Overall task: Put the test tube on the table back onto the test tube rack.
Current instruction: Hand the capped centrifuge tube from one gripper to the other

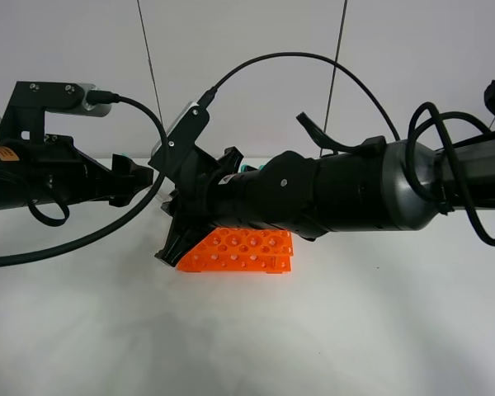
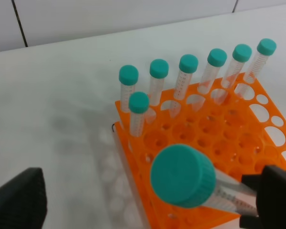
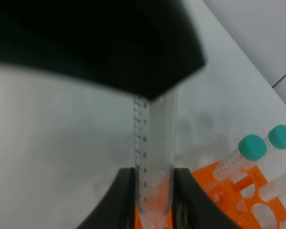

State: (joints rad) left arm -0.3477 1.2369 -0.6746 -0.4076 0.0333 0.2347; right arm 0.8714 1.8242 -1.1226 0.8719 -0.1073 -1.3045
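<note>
Grips the test tube [image 2: 182, 175] in the clenched right tool [image 3: 153, 172], tilted over the test tube rack [image 1: 239, 247] near the far edge of the tabletop [image 1: 355, 330]. Holds the left tool [image 1: 145, 180] released, just beside. Finds seven capped tubes [image 2: 158, 76] upright along the rack's far rows, apart from the held one.

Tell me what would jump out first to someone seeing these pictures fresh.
The bright orange test tube rack stands out at the middle of the white table, with teal-capped tubes standing along one edge. Over it, the bulky black right arm reaches across, its end effector shut on one clear test tube.
</note>
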